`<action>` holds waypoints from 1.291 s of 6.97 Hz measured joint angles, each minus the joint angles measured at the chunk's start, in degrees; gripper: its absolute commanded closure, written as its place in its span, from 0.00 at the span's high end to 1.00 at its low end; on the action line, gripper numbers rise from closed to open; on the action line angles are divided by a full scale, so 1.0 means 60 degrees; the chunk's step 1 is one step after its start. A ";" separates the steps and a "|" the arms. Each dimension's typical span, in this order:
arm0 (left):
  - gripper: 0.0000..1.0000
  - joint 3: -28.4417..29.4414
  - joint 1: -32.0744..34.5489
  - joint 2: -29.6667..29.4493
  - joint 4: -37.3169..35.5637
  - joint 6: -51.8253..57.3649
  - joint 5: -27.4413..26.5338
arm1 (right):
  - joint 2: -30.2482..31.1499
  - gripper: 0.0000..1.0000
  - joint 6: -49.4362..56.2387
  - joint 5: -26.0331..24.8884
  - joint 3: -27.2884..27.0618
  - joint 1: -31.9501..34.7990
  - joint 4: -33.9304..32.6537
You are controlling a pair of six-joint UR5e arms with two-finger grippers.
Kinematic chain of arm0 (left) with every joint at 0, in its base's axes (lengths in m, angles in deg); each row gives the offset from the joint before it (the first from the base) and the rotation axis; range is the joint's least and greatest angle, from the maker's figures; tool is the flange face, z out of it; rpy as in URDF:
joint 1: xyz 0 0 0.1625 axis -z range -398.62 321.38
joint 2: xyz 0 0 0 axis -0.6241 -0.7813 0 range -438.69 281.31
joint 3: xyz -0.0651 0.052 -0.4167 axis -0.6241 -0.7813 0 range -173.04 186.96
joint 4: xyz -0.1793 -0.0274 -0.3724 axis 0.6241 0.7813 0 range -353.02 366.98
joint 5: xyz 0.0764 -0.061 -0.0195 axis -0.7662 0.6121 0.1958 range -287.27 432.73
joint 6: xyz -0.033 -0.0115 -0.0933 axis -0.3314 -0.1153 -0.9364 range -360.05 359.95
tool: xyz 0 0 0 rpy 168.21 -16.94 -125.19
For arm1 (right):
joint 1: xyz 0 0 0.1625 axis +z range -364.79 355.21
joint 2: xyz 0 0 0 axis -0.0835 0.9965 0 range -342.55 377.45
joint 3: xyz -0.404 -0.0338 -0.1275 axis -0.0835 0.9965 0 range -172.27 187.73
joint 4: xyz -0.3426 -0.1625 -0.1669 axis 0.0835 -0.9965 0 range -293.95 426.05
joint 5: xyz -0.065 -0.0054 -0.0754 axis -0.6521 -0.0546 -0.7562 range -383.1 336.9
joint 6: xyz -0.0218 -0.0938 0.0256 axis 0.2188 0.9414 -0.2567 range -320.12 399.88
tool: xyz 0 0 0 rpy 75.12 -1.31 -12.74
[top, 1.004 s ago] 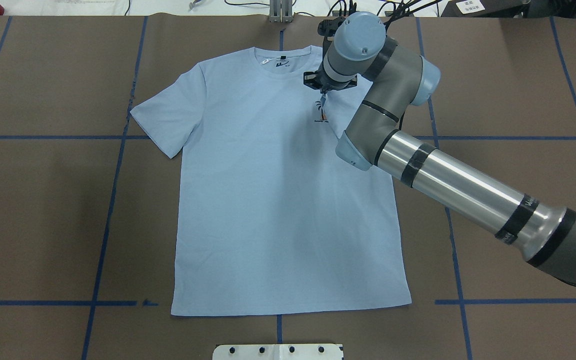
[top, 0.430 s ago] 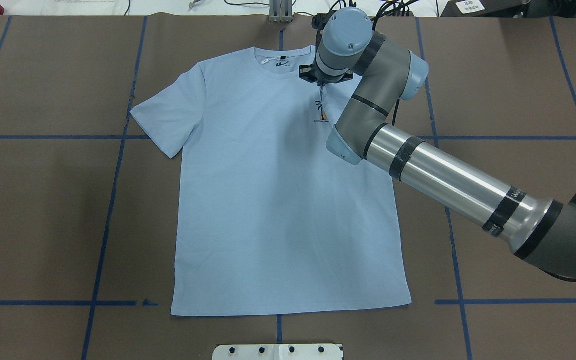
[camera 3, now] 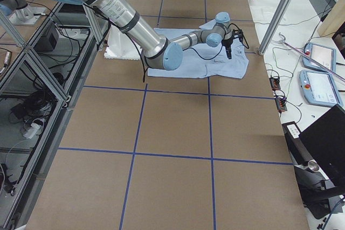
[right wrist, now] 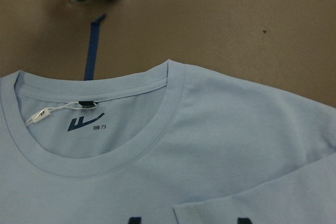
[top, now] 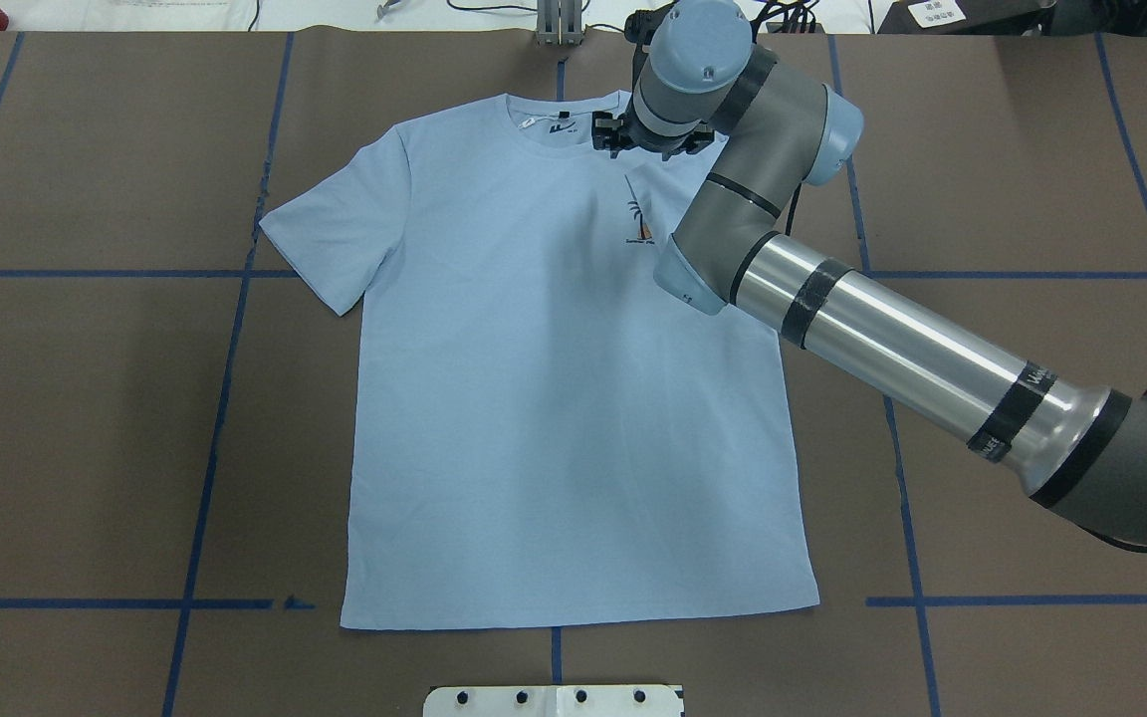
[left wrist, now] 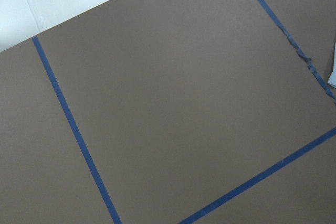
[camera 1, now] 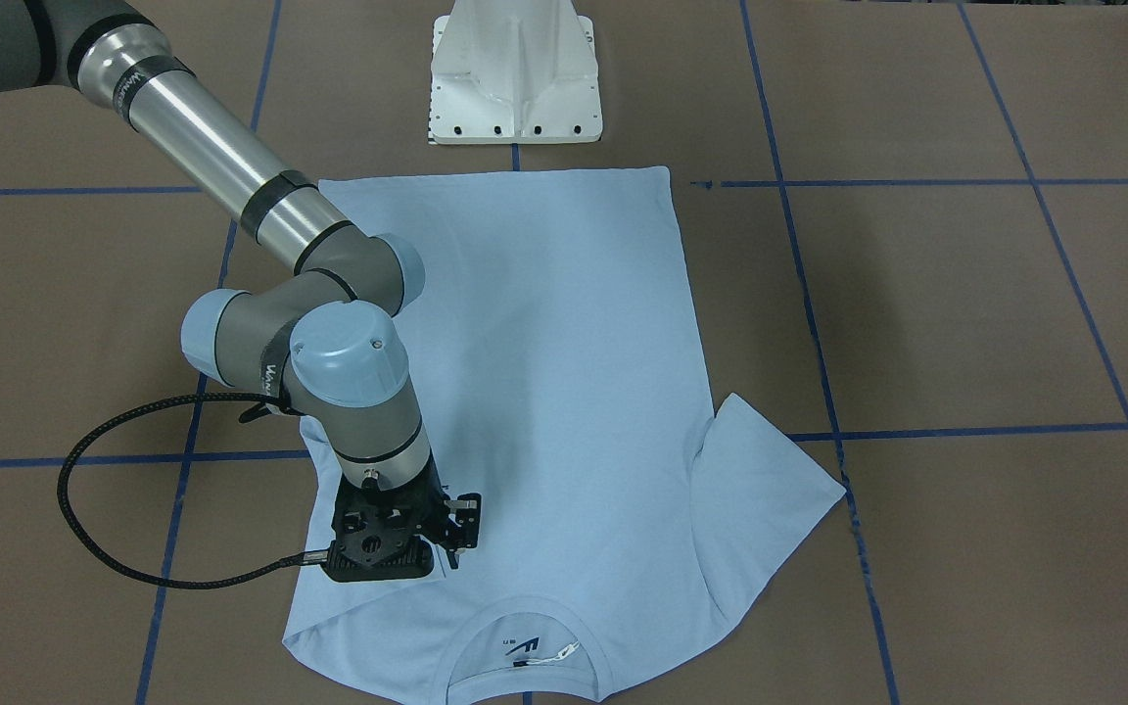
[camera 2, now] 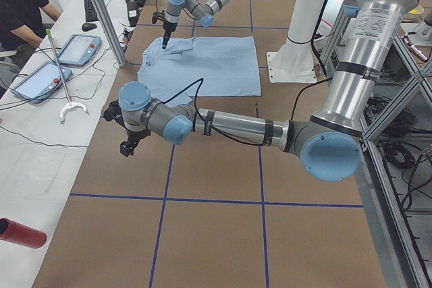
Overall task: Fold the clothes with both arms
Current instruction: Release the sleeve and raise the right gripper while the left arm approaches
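Note:
The pale-blue T-shirt (top: 534,398) lies flat and face up, its collar (top: 566,103) toward the table's far edge. My right gripper (top: 651,149) hangs over the chest just right of the collar, above the palm-tree print (top: 636,224). In the right wrist view its two fingertips (right wrist: 135,219) stand well apart, so the right gripper (right wrist: 189,219) is open. A folded flap of cloth (right wrist: 262,198) lies under it, over the print's right side. My left gripper (camera 2: 127,148) hovers over bare table left of the shirt; I cannot tell if it is open or shut.
The white pedestal base (camera 1: 515,78) stands at the shirt's hem side. A metal bracket (top: 561,25) sits at the far edge beyond the collar. Blue tape lines (top: 225,398) cross the brown table. A person and two tablets (camera 2: 77,48) are at the side bench.
My right gripper has moved only a little. A fold of cloth now covers the print's right side. The shirt's outline has not moved.

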 measured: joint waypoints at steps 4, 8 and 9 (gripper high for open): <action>1.00 -0.0853 -0.1783 -0.0676 0.0110 -0.4629 -0.1104 | 0.2259 1.00 0.0279 0.1778 -0.4145 0.0738 -0.2744; 1.00 -0.1310 -0.3819 -0.0919 0.0760 -0.8201 -0.2561 | 0.3420 1.00 0.3026 0.1983 -0.7521 0.1192 -0.6898; 1.00 -0.1098 -0.4117 -0.0988 0.1254 -0.8968 -0.2807 | 0.3755 1.00 0.3196 0.2020 -0.7864 0.1218 -0.6874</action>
